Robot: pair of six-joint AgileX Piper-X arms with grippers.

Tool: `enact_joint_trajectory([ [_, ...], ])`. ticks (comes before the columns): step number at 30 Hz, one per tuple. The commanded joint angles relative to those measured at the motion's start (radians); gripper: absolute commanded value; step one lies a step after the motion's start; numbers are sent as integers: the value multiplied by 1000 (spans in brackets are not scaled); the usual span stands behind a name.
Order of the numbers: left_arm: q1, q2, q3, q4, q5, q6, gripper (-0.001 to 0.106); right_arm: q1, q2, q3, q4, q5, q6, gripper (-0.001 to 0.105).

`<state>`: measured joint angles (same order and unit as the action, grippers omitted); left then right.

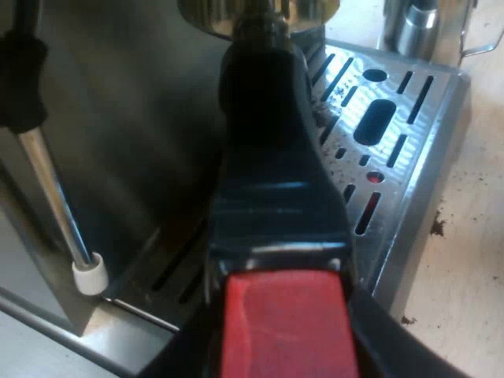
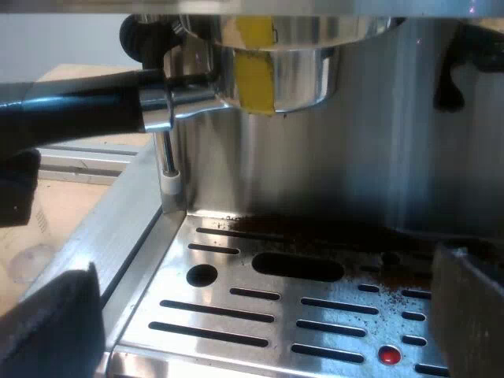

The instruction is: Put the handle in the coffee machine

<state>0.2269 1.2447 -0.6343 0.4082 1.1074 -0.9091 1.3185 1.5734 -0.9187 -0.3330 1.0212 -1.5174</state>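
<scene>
Gripping the handle (image 1: pixel 276 181) at its red end (image 1: pixel 287 315), your left gripper (image 1: pixel 279 358) had one black finger (image 1: pixel 409 339) close along each side of it, so the fingers stood narrow and held the handle. From that grip the dark handle reached toward the far metal holder (image 2: pixel 299 79), which sat up under the brew head (image 2: pixel 331 27) at the front of the coffee machine (image 2: pixel 378 157), above the drip tray (image 1: pixel 421 169). You could not tell whether the holder was locked in or only pressed up against the head. A yellow mark (image 2: pixel 253 75) showed on the holder's steel wall. Near the holder, the steam pipe (image 1: pixel 51 197) hung down with its white tip just above the tray's edge. Your right gripper (image 2: pixel 264 307) was back in front of the machine, well below the holder, with its fingers (image 2: pixel 55 331) spread wide and the tray's slots showing between them. Loose coffee grounds (image 2: pixel 315 228) lay scattered on the tray against the machine's wall, and a red dot (image 2: pixel 389 355) showed in one of the tray's holes.
</scene>
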Motion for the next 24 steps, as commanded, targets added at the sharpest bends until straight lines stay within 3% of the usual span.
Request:
enact_joint_trajectory([
  [1,-13,-8,-14,-32,71,-23,0,-4,-2,-3,-8,14,-13,85],
  [7,-52,-8,-14,-39,74,-36,0,-4,-2,-3,-6,14,-13,85],
  [11,-49,-8,-14,-80,44,-104,0,-4,-2,-3,-6,14,-13,85],
  [18,-49,-8,-14,-93,46,-104,0,-4,-2,-3,0,14,-13,85],
  [24,-49,-28,-17,-91,107,-110,0,-4,-2,-3,4,14,-13,85],
])
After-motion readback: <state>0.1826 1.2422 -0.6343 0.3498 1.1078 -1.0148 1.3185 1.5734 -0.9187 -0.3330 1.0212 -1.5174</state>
